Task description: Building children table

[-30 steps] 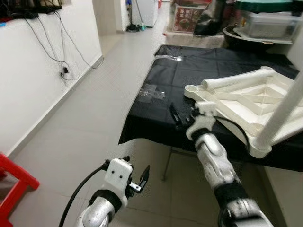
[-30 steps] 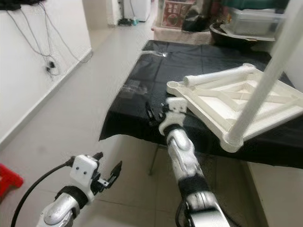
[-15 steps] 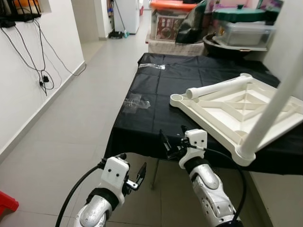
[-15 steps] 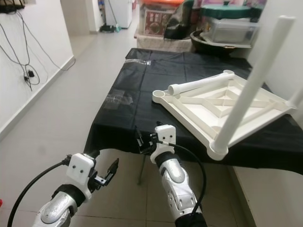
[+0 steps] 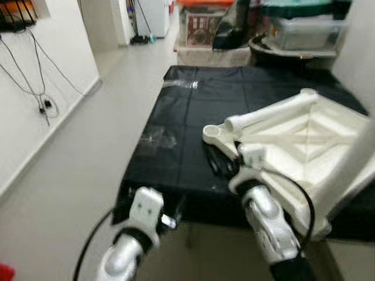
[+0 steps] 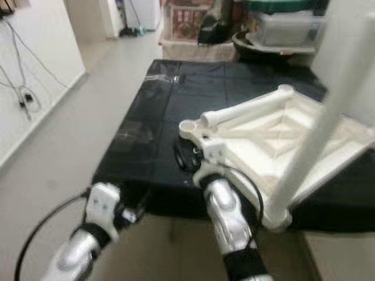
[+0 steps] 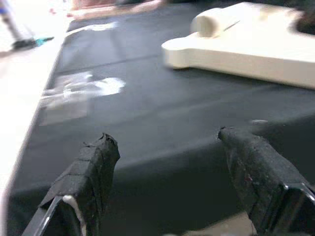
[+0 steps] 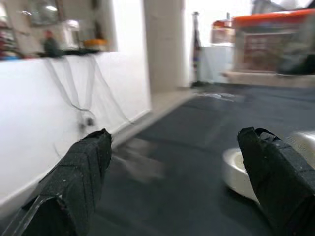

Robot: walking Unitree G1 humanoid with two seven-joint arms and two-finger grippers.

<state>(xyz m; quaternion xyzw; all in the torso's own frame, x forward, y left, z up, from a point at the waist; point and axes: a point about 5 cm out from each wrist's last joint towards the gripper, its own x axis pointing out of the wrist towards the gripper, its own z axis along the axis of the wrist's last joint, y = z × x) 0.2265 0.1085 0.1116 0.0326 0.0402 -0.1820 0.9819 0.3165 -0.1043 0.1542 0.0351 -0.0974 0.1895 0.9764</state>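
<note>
A white children's table (image 5: 293,146) lies upside down on a bigger table under a black cloth (image 5: 181,111). One white leg (image 6: 310,140) stands upright in its near right corner. A loose leg (image 5: 266,116) lies across its far-left edge, beside an empty corner socket (image 5: 212,131). My right gripper (image 5: 218,161) is open just above the cloth, a little short of that socket, whose rim (image 8: 236,169) lies beside one finger. My left gripper (image 7: 165,142) is open and low at the cloth's front edge (image 5: 170,205).
Strips of clear tape are stuck on the cloth at mid-left (image 5: 157,139) and at the far end (image 5: 180,84). Storage boxes and bins (image 5: 293,29) crowd the space behind the table. A white wall with hanging cables (image 5: 35,88) runs along the left, with bare floor (image 5: 88,152) between.
The views have shifted closer to the table and are blurred. My right gripper has moved over the cloth toward the corner socket. My left gripper has come up to the front edge.
</note>
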